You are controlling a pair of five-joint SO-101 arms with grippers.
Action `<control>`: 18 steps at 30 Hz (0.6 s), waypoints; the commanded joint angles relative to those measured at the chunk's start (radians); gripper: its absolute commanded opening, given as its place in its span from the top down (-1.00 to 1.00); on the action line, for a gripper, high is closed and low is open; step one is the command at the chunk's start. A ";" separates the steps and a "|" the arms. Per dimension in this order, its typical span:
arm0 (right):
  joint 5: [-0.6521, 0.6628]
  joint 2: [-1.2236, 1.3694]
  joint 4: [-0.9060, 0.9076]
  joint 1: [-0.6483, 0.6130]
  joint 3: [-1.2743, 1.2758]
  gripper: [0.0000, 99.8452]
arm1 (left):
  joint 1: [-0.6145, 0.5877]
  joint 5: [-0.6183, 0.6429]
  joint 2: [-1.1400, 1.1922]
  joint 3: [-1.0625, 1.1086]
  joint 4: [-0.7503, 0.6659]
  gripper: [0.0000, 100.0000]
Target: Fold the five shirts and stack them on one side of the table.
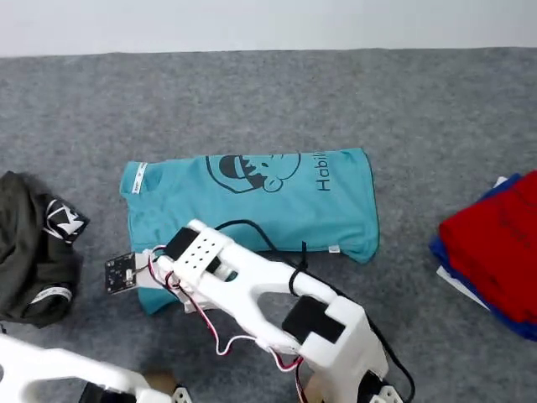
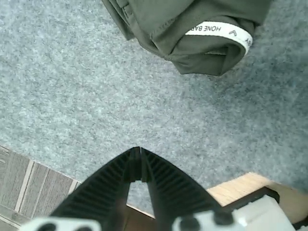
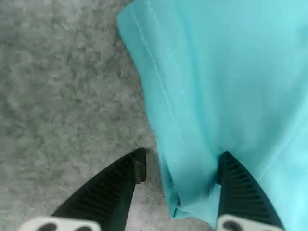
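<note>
Working on the teal shirt [image 1: 252, 201], lying print-up across the middle of the grey felted table [image 1: 377, 101] and already narrowed into a long band, likely so that the remaining folds can run end to end. Poising the right gripper [image 3: 183, 161] low over that shirt's near corner at the end bearing the white label, with jaws spread wide and set one on either side of the stitched edge, clamping nothing yet. Judging this a set-up for pinching the doubled cloth there, since a grip at a corner should let the whole end be lifted and carried over the rest. Holding the left gripper [image 2: 140, 151] raised over bare felt near the table's front edge, jaws pressed together on nothing, probably parked clear of the fold while staying near the crumpled dark olive shirt [image 1: 29, 243] heaped at that side, apparently waiting unfolded for its turn. Piling finished work well apart at the opposite side: a folded red shirt [image 1: 495, 243] resting on a blue shirt [image 1: 442, 249], with a sliver of white cloth [image 1: 457, 285] peeking from beneath. Reading that pile as the chosen stacking side, with the teal shirt seemingly next to join it. Watching for the thin hem slipping out as the jaws come together.
</note>
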 commanded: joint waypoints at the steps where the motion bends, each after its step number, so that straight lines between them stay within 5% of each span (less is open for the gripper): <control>1: 0.009 0.028 -0.024 -0.007 -0.029 0.50 | 0.002 -0.009 -0.025 -0.008 0.014 0.99; 5: 0.011 0.079 -0.002 0.002 -0.100 0.57 | 0.002 -0.009 -0.025 -0.008 0.014 0.99; 10: 0.015 0.142 0.081 0.001 -0.209 0.98 | 0.000 -0.008 -0.025 -0.010 0.032 0.99; 18: 0.015 0.180 0.200 0.050 -0.396 0.98 | 0.003 -0.008 -0.025 -0.010 0.055 0.99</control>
